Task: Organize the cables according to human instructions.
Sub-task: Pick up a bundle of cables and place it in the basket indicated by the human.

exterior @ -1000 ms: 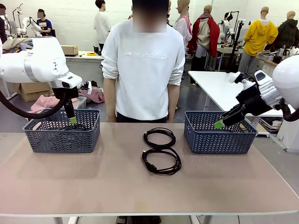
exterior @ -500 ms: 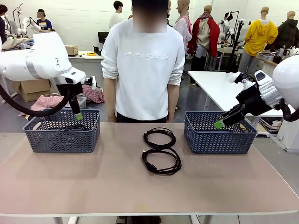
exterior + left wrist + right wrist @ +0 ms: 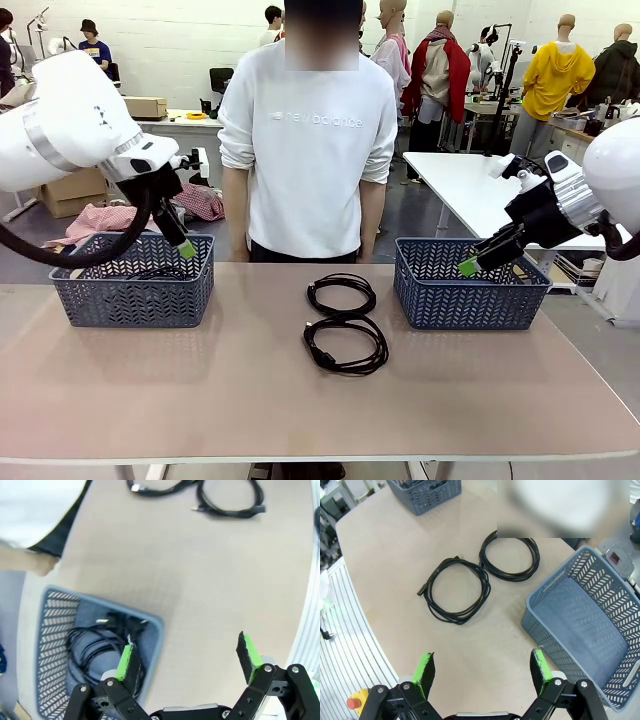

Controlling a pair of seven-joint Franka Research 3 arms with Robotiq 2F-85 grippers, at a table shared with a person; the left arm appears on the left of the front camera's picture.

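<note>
Two coiled cables [image 3: 340,318] lie at the centre of the desk [image 3: 150,390]; more sit in the nine-o'clock basket [image 3: 130,295]. The left gripper [image 3: 187,655] and right gripper [image 3: 482,672] gape wide, empty. Cords look light and floppy: pinch across a coil's bundled strands.

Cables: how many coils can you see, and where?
3, maybe more: the far coil and the near coil lie mid-table, touching; a tangle of cable sits in the left basket and may be two coils.

My table [image 3: 150,400] looks matt and smooth. The ten o'clock basket [image 3: 130,297] and two o'clock basket [image 3: 470,302] look plastic. Cables [image 3: 345,318] look rubbery, faintly glossy.
</note>
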